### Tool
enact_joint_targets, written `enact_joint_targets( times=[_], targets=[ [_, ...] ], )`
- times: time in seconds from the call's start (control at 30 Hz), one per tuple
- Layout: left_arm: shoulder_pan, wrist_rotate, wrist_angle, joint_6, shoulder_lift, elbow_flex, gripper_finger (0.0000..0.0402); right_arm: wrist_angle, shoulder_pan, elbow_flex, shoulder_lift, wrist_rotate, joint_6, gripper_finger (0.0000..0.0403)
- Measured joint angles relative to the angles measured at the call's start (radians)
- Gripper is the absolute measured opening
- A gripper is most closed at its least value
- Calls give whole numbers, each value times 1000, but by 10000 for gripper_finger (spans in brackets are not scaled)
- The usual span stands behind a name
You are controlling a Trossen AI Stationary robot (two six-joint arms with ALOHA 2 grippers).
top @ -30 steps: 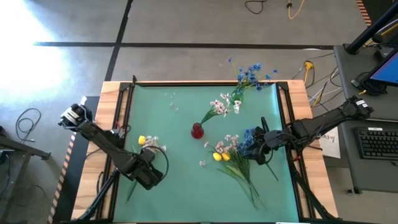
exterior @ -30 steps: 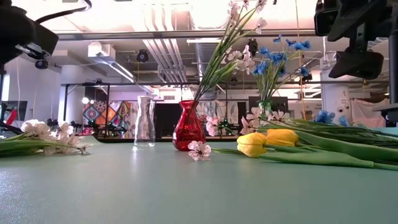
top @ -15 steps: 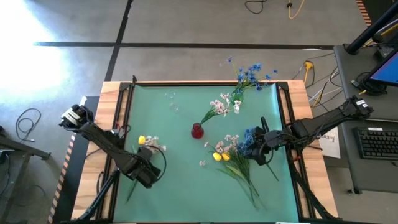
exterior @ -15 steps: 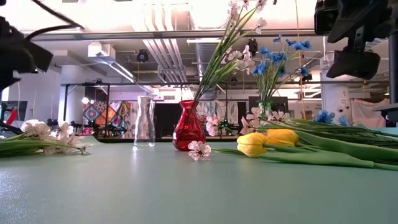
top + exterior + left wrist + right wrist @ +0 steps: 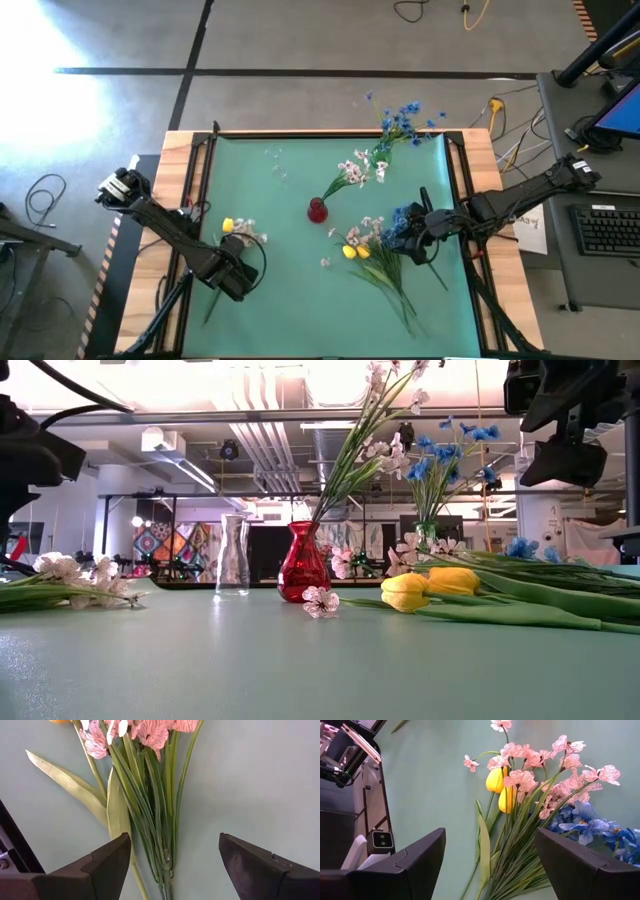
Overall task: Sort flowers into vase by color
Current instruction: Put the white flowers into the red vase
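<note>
1. Left gripper (image 5: pixel 170 865) hangs with fingers spread wide over the pink-blossom spray (image 5: pixel 150 805) lying on the green mat (image 5: pixel 250 780); best to drop straight and pinch the bunched stems.
2. Right gripper (image 5: pixel 490 865), also wide open, waits above the mixed flower pile (image 5: pixel 535 815).

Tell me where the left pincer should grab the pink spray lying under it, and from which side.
Grip the pink spray on its bunched green stems, just below the blossoms, coming straight down from above. It lies flat on the table, and the left pincer hangs open astride the stems, so closing across them looks likely to catch the bundle. The tulip leaf beside it may get caught too.
</note>
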Motion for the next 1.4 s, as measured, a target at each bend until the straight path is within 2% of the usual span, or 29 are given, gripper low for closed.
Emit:
enact_joint_targets(
  times=[0.6,0.77,0.9,1.4],
  targets=[
    [0,-1,9,-1,0,-7,286,0,0,0,0,6,-10,297],
    [0,-44,36,-7,-1,-38,286,0,0,0,0,7,-15,297],
    [0,-45,90,-20,-1,-63,286,0,0,0,0,7,-15,297],
    [-2,-45,114,-14,-1,-63,286,0,0,0,0,7,-16,297]
  ],
)
